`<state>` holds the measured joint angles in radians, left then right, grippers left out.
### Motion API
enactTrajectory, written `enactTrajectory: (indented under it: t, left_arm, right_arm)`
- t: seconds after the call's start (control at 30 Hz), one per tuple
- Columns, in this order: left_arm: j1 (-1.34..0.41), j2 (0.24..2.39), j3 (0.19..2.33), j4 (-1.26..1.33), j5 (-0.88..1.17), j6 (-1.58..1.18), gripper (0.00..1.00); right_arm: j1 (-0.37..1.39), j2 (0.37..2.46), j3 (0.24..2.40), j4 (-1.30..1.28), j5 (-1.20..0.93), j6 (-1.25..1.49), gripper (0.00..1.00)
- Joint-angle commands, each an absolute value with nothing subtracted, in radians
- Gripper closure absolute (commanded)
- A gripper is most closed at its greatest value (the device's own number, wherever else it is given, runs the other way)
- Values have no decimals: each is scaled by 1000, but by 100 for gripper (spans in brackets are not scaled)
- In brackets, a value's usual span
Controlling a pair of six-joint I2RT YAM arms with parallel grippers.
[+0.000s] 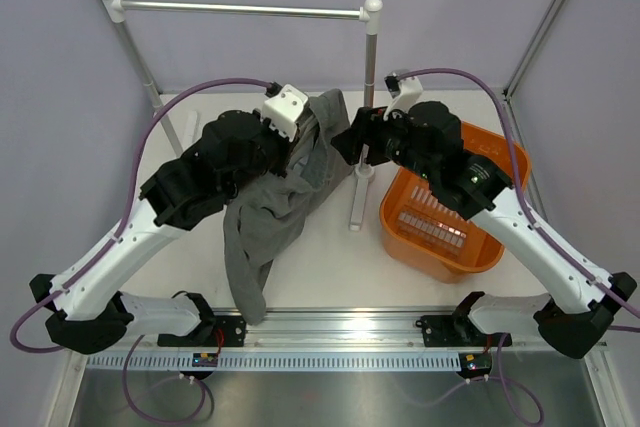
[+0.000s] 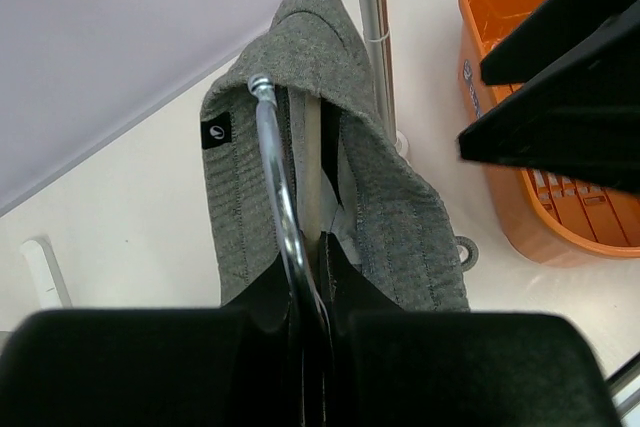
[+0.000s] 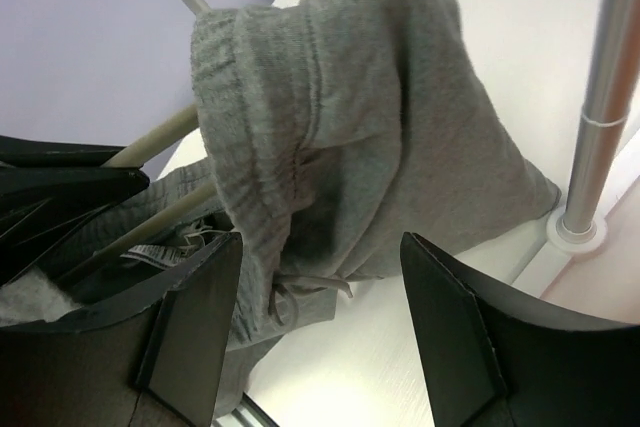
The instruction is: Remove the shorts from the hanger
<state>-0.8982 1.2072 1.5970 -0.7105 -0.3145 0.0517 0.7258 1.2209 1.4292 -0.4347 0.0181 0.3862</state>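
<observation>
Black left fingers (image 2: 200,367) fill the bottom of the left wrist view. They are closed tight on the thin grey metal hook of the hanger (image 2: 275,167), which curves out from between them. The grey knitted fabric shorts (image 2: 235,207) have the hanger's pale arm running into their open waistband, and a small black label on the left fold.

Right fingers (image 3: 190,337) stand wide apart. A bunched fold of the shorts (image 3: 340,117), with its waistband and drawstring, lies in the gap between them. Whether either finger touches the cloth cannot be told.

From the top external view, both arms meet above the middle of the white tabletop (image 1: 330,267). The shorts (image 1: 265,217) hang from that point and trail toward the near edge, left of centre. The silver upright pole (image 1: 368,97) stands just beside the right fingers, with its base on the tabletop. The silver rail with white joints (image 1: 240,10) spans the far edge. The orange plastic basket (image 1: 440,247) sits toward the right edge, under the right arm.
</observation>
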Motion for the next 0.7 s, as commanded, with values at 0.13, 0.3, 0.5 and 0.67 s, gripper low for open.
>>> enactTrajectory:
  t: [0.13,0.3,0.5,0.67]
  left_arm:
    - [-956,1230,1638,-627,-440,78,100]
    - [-974,1238,1634,-618,-443,78,100]
    - [-985,1238,1644,-627,-448,81,100]
    - [-996,1236,1649,-638,-448,81,100]
  right_arm:
    - [810,1265,1494,-440,182,351,27]
    - [830,1295,1516,-457,212,342,28]
    - [838,1324,1526,-457,230,339,30]
    - [838,1358,1551,-465,245,334,41]
